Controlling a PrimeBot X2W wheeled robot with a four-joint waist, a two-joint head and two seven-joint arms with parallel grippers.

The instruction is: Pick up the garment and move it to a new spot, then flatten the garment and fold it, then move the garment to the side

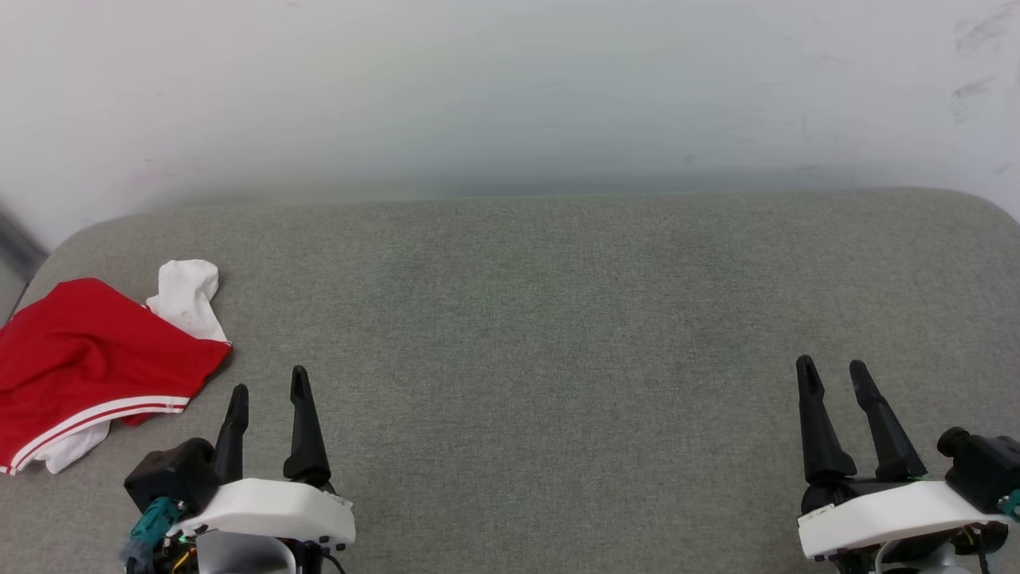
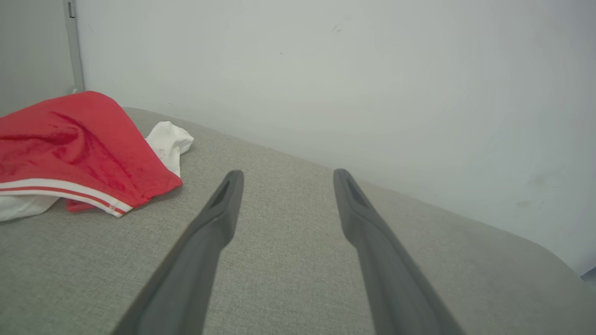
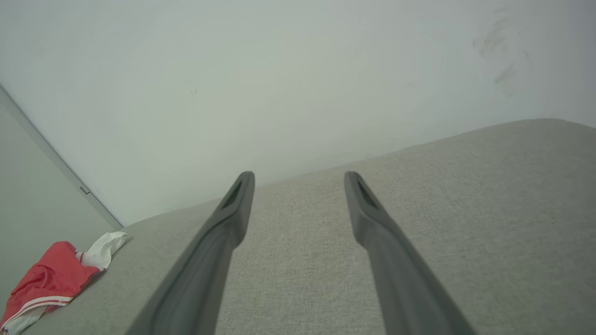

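Though two grippers are in view, just one garment lies on the one grey pad. It sits crumpled at the pad's far left edge, red cloth uppermost. One white sleeve pokes out on the side nearer the wall. One white-and-red striped band runs along the near edge, with a little more white cloth under it.

Just right of the garment, near it but not touching it, is the left gripper. Its two dark fingers point toward the wall and stand wide apart, with only bare pad between them. It holds nothing. The left wrist view shows the same: the garment lies off to the left of the spread fingers, clear of both.

The middle of the pad carries no other thing.

At the far right, well apart from the garment, is the right gripper. Its two fingers are also spread wide and empty, pointing at the wall. From its wrist view the garment is a small red and white heap at the lower left. A few dark marks show on the wall at the upper right.
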